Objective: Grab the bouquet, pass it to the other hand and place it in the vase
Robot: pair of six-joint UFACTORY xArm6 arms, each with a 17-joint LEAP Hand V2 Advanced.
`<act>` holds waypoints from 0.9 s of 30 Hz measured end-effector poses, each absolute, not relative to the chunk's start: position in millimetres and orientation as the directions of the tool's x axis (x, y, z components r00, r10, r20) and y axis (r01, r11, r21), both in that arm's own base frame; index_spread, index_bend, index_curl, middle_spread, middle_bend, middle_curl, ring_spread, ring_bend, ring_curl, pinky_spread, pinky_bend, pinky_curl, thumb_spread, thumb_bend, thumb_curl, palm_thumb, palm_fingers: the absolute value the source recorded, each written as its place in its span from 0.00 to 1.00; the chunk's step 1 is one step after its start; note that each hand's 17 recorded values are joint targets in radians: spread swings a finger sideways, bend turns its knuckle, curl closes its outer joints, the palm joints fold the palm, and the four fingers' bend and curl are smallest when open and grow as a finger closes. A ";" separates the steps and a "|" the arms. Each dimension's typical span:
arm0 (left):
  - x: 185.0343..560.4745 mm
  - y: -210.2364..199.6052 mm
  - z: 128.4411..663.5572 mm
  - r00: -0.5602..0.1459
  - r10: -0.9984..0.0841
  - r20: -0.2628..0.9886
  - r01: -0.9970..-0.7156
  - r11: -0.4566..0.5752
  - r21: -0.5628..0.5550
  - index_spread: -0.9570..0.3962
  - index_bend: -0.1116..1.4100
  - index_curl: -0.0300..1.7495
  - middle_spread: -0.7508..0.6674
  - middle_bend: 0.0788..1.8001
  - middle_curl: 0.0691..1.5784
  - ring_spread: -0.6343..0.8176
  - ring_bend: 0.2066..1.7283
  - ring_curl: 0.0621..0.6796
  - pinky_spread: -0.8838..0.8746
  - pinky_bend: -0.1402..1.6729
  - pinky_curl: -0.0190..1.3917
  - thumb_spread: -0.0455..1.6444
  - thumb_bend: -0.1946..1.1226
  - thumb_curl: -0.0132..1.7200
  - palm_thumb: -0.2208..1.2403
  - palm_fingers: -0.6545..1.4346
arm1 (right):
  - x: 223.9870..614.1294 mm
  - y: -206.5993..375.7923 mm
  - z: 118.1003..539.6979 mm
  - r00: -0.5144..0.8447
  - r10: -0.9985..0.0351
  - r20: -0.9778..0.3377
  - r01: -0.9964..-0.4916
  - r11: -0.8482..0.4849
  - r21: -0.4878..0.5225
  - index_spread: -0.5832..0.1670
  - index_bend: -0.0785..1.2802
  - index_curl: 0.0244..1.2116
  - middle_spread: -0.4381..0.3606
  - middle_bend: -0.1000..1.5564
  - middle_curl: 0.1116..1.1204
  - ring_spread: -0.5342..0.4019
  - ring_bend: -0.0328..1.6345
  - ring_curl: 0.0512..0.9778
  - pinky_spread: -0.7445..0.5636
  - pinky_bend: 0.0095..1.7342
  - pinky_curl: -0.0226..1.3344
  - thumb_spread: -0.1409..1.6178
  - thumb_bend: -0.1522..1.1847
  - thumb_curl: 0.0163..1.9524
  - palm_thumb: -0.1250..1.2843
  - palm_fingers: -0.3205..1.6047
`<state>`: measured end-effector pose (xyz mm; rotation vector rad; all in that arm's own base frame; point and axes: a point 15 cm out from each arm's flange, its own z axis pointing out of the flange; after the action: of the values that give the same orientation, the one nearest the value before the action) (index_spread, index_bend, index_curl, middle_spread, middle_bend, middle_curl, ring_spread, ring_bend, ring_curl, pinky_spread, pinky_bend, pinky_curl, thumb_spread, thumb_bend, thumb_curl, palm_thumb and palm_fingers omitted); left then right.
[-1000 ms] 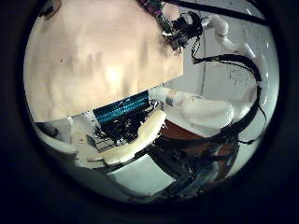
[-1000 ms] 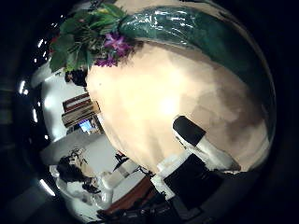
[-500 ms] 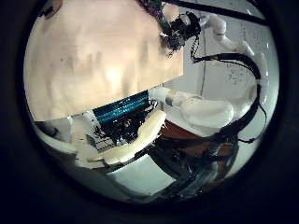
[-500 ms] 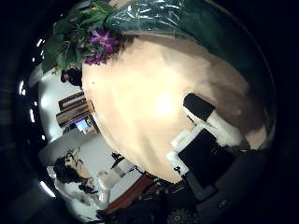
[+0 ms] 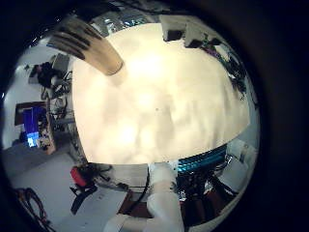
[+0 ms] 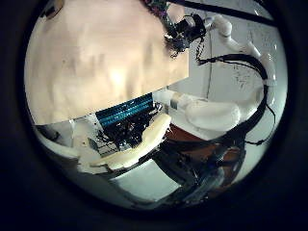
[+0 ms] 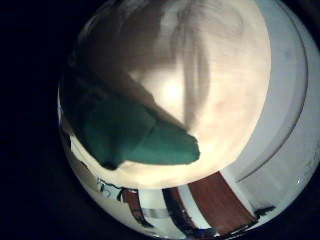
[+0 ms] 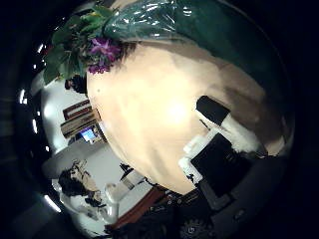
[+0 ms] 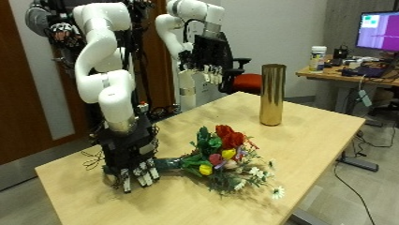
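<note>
The bouquet [image 9: 227, 157] lies on the wooden table [image 9: 312, 141], with red, yellow and white flowers and a green wrap [image 9: 175, 168] round its stems. My right hand [image 9: 131, 161] stands at the wrap's end, fingers straight and pointing down at the table beside it. The right palm views show the green wrap [image 7: 128, 134] and flowers [image 8: 100, 48] close by, with one finger [image 8: 221, 123] clear of them. The tall brass vase [image 9: 272, 94] stands upright at the table's far side, also seen as the vase [image 5: 89, 48]. My left hand [image 9: 198, 64] hangs open high over the far edge.
A black office chair [image 9: 219, 49] stands behind the table under the left arm. A desk with a monitor [image 9: 378, 30] and small items sits beyond the vase. The table's near edge [image 9: 268, 208] runs just past the flowers.
The right palm camera has shifted a little, so the green wrap now fills more of its view. The left hand has not moved.
</note>
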<state>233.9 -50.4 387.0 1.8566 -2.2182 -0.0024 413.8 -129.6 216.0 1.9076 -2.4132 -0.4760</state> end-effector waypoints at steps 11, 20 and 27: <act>233.0 -48.6 388.0 -0.150 -0.970 0.190 -0.971 0.181 0.159 0.68 0.19 0.23 0.63 0.06 0.17 0.70 0.14 0.20 0.69 0.20 0.23 0.58 0.12 0.19 0.33 0.45 | 409.4 -138.0 204.1 -0.265 -0.952 -0.154 -0.936 0.215 0.280 0.67 0.19 0.27 0.69 0.33 0.29 0.68 0.44 0.19 0.82 0.19 0.21 0.62 0.10 0.19 0.68 0.36; 232.3 -48.5 388.7 -0.148 -0.970 0.195 -0.971 0.179 0.157 0.68 0.19 0.23 0.63 0.06 0.17 0.70 0.13 0.20 0.69 0.20 0.23 0.58 0.13 0.19 0.34 0.45 | 411.0 -135.8 201.0 -0.260 -0.953 -0.153 -0.937 0.210 0.280 0.64 0.20 0.28 0.65 0.36 0.31 0.64 0.45 0.19 0.78 0.20 0.20 0.62 0.10 0.19 0.69 0.42; 231.8 -47.3 388.7 -0.143 -0.970 0.195 -0.972 0.175 0.157 0.68 0.19 0.23 0.63 0.06 0.17 0.70 0.13 0.20 0.69 0.20 0.23 0.58 0.13 0.19 0.34 0.45 | 413.4 -130.2 201.1 -0.251 -0.956 -0.154 -0.939 0.202 0.277 0.52 0.23 0.33 0.49 0.43 0.37 0.45 0.52 0.23 0.56 0.28 0.20 0.61 0.10 0.19 0.71 0.60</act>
<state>231.8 -47.3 388.7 1.8703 -2.2018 0.0092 413.4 -130.2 201.1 1.8896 -2.3954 -0.4906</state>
